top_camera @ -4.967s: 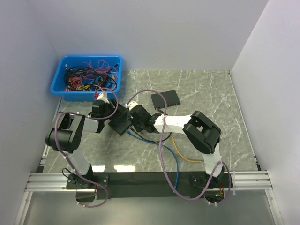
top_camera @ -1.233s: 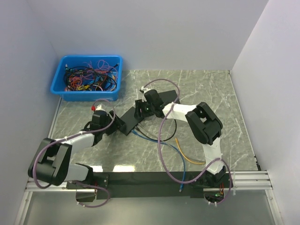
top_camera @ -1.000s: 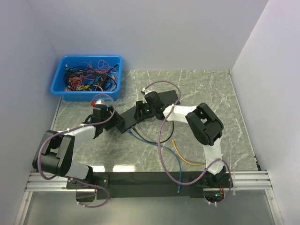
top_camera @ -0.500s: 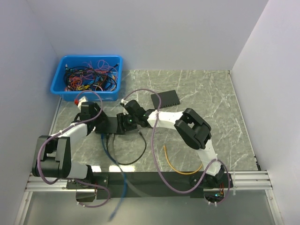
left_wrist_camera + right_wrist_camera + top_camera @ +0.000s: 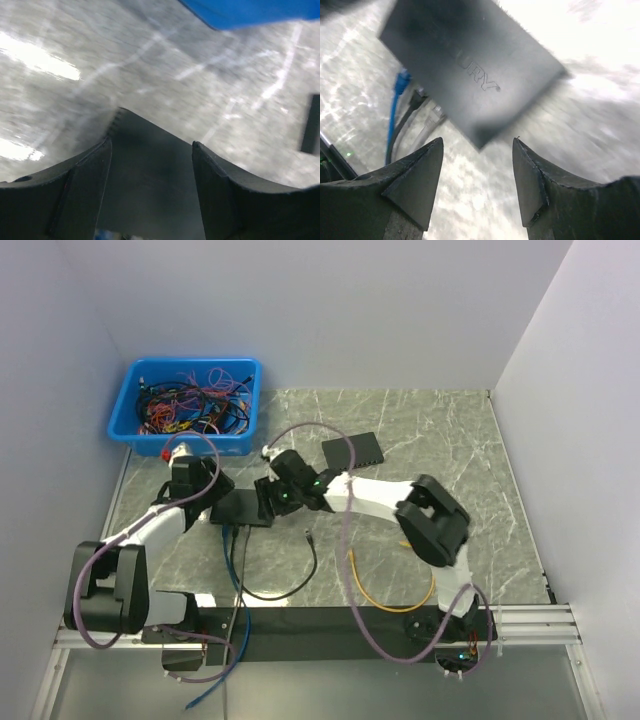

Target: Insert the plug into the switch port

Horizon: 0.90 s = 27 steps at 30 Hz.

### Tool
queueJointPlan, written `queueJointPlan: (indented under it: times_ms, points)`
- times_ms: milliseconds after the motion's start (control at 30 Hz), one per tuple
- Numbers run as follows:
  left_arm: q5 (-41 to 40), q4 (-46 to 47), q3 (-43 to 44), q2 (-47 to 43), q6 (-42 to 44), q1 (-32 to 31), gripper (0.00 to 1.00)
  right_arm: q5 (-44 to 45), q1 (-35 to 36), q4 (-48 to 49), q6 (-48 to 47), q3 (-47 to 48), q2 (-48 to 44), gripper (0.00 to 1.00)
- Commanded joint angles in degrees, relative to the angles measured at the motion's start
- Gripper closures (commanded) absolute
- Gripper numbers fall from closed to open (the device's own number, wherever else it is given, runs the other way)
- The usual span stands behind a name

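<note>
A black network switch (image 5: 240, 509) lies left of the table's centre. My left gripper (image 5: 220, 504) comes at it from the left. In the left wrist view its fingers (image 5: 75, 195) sit on either side of the switch body (image 5: 150, 190), shut on it. My right gripper (image 5: 266, 500) is open and empty just right of the switch. In the right wrist view (image 5: 477, 140) a corner of the switch (image 5: 470, 65) lies just ahead of its fingertips. A blue cable (image 5: 395, 100) and a black cable (image 5: 412, 102) meet the switch's edge. A black cable's loose plug (image 5: 305, 533) lies on the table.
A blue bin (image 5: 185, 405) full of cables stands at the back left. A second black switch (image 5: 353, 450) lies behind the right arm. The blue cable (image 5: 233, 570) runs off the front edge. A yellow cable (image 5: 390, 595) curls near the right base.
Over the last second both grippers and the switch swung left, then edged slightly right. The blue cable swung left with them. The black and yellow cables shifted on the table.
</note>
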Motion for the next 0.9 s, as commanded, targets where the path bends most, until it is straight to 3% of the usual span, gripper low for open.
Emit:
queueJointPlan:
  times_ms: [0,300,600,867]
  points:
    - [2.88,-0.98,0.65,-4.3,-2.53,-0.65,0.29,9.47,0.56,-0.78,-4.0,-1.68,-12.33,0.35]
    - [0.41,-2.3,-0.14,-11.59,-4.03,-0.65,0.28,27.84,0.29,-10.72,0.99,-16.69,-27.98,0.36]
    - [2.26,-0.63,-2.51,-16.26,-3.51,-0.65,0.29,29.87,1.0,-14.86,10.57,-31.99,-37.83,0.44]
    - [7.09,4.89,-5.59,-17.58,-3.86,-0.65,0.3,36.46,4.51,-21.72,19.27,-36.57,-43.11,0.46]
